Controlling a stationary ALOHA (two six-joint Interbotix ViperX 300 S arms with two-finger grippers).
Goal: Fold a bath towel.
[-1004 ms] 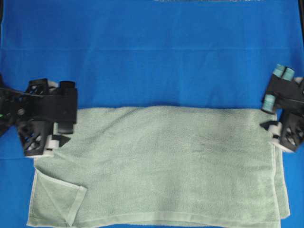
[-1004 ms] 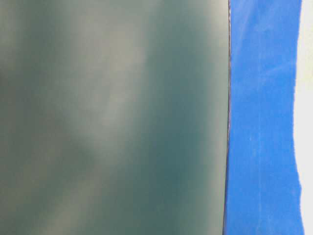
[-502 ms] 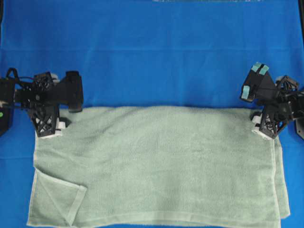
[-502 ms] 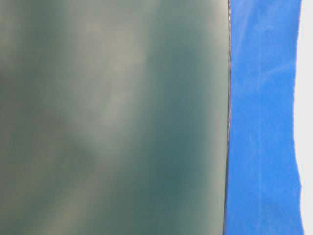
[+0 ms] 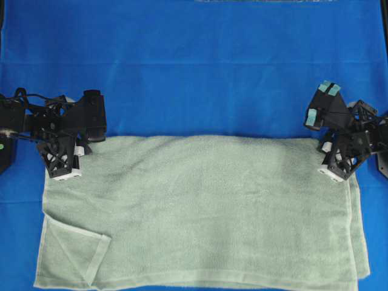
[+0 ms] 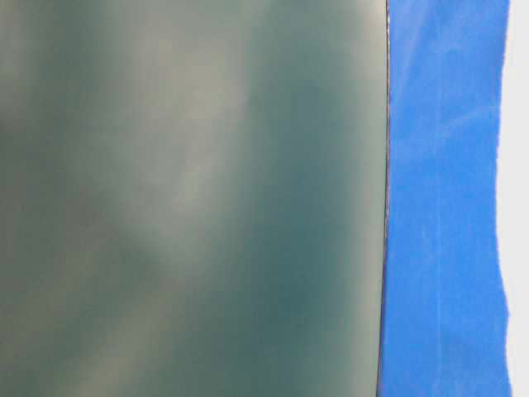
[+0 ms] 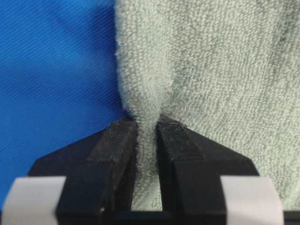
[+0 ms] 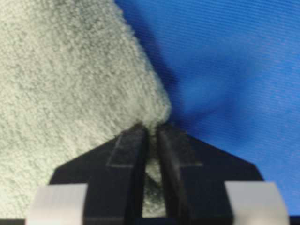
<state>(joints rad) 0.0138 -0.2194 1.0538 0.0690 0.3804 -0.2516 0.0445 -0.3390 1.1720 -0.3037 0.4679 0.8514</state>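
Observation:
The bath towel (image 5: 206, 206), pale sage-green terry cloth, lies folded once across the near half of the blue cloth, its folded edge facing the far side. My left gripper (image 5: 71, 159) sits at the towel's far-left corner, shut on a pinched ridge of the bath towel (image 7: 197, 56) that runs between its black fingers (image 7: 117, 154). At the far-right corner my right gripper (image 5: 332, 159) is shut on the corner of the bath towel (image 8: 70, 84), terry showing between its fingers (image 8: 131, 154). The near-left corner is turned over in a small triangle (image 5: 73, 248).
The blue cloth (image 5: 194, 66) covers the table beyond and beside the towel. In the table-level view a blurred grey-green surface (image 6: 190, 198) fills most of the picture, with a strip of blue cloth (image 6: 442, 198) on the right.
Both grippers have swung in to the towel's far corners and closed on the cloth; a second ago they stood open. The towel's far edge has bunched slightly at each grip.

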